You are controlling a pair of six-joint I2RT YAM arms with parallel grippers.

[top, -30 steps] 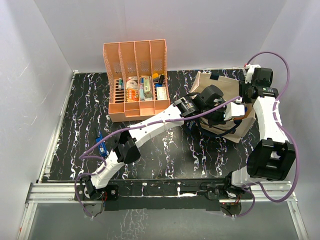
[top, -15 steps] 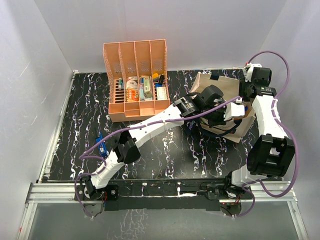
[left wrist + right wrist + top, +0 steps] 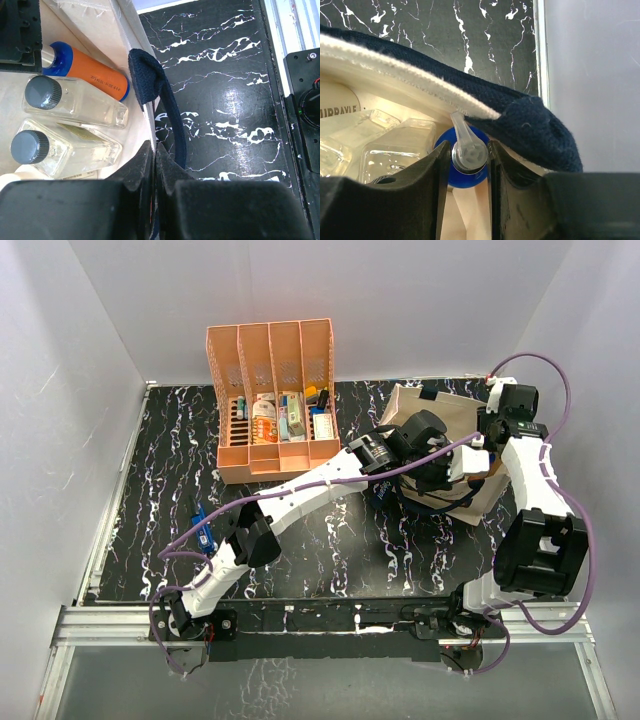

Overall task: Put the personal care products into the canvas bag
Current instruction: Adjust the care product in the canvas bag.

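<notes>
The canvas bag [image 3: 440, 405] lies at the right of the table, its mouth held open by the left arm. My left gripper [image 3: 155, 145] is shut on the bag's cream rim beside a navy handle [image 3: 172, 125]. Inside the bag lie the orange-brown blue-capped bottle [image 3: 95, 75], the clear grey-capped bottle [image 3: 80, 102] and the clear square dark-capped bottle [image 3: 65, 150]. My right gripper [image 3: 469, 150] reaches under the opposite rim [image 3: 395, 70], its fingers pressed on either side of the clear pump top of the orange-brown bottle [image 3: 470, 176], which lies slanted inside the bag.
The orange four-slot file rack [image 3: 272, 400] stands at the back left with small packs and pens in it. A small blue object [image 3: 200, 525] lies beside the left arm. White walls enclose the black marbled table [image 3: 170, 470].
The right wrist has shifted slightly down and left over the bag's right edge, and its fingers have closed in. The left arm and the bag have not moved.
</notes>
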